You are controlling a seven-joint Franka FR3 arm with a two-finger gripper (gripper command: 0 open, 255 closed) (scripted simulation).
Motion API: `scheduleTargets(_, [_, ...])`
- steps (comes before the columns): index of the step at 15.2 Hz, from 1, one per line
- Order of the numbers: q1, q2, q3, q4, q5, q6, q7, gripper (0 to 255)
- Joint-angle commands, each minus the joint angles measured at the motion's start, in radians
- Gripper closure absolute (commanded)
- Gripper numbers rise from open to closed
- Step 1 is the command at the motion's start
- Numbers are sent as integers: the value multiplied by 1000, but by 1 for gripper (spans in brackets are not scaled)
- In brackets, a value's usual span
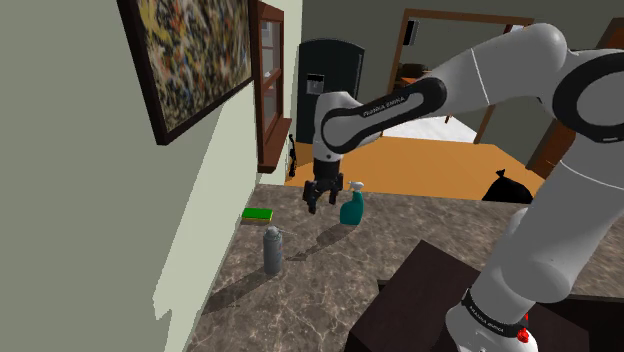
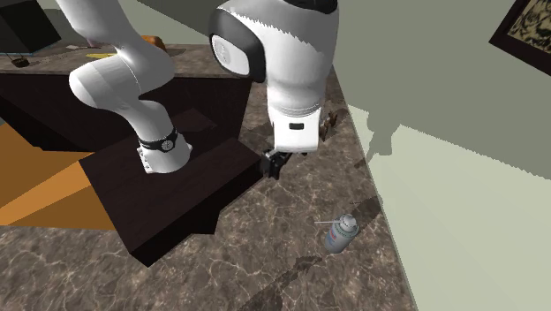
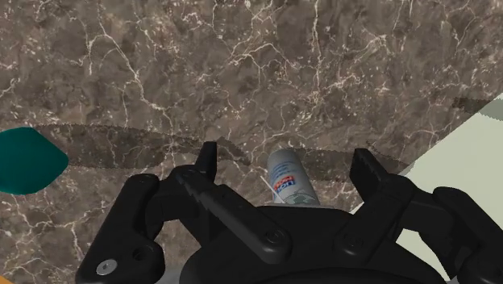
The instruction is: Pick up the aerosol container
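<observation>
The aerosol container (image 1: 271, 250) is a grey can with a lighter cap, standing upright on the brown marbled counter (image 1: 400, 235) near the wall. It also appears in the second exterior view as a can (image 2: 339, 232) with a white and blue label. My black gripper (image 1: 322, 195) hovers open above the counter, up and to the shoulder view's right of the can, touching nothing. In the wrist view the can (image 3: 288, 177) appears far below, between the spread fingers (image 3: 208, 161), closer to the gripper (image 3: 287, 165) base. Under the white forearm, the gripper (image 2: 275, 163) is partly hidden.
A teal spray bottle (image 1: 351, 205) stands just beside the gripper on the shoulder view's right; its teal body (image 3: 28, 160) also shows in the wrist view. A green sponge (image 1: 257, 214) lies by the pale wall (image 1: 190, 240). The dark stand (image 2: 168, 194) fills the counter's near side.
</observation>
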Motion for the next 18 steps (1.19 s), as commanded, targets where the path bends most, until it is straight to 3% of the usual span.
scheduleTargets(1, [6,77,7,37,-3,44,11,0])
scheduleTargets(8, [31,347,15,230,-28,133,48,0])
scheduleTargets(14, [61,583,10,451,-52,157,77,0])
scheduleTargets(18, [66,630,7,470,-55,185,76,0])
